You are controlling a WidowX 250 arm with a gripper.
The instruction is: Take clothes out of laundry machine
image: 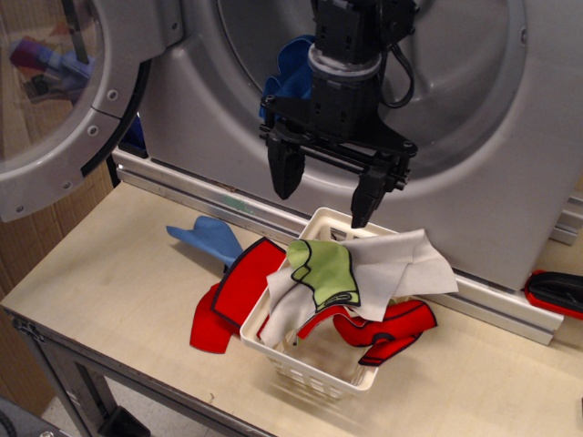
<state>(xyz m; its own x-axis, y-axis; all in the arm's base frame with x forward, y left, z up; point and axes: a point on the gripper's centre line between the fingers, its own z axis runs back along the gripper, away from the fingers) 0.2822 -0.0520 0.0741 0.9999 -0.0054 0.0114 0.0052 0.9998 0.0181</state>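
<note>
Clothes are mostly out of the laundry machine (492,146) now. One blue cloth (293,77) is in the round porthole, partly hidden behind the arm. The gripper (328,187) hangs just above the white basket (310,369), with its two fingers spread apart and nothing between them.

What could go wrong? The basket is piled high and cloths droop over its sides. If the fingers drop low, they could snag the white cloth (401,264) or bump the basket rim. Reaching for the blue cloth, the arm could knock the porthole edge, I think.

Counting: one white cloth and one green cloth (326,269) in the basket. Two red cloths, one (228,300) hanging over the left side and one (392,330) on the right. One blue cloth (208,238) lies on the table (100,273). One more red thing (556,291) sits far right, partly cut off.
</note>
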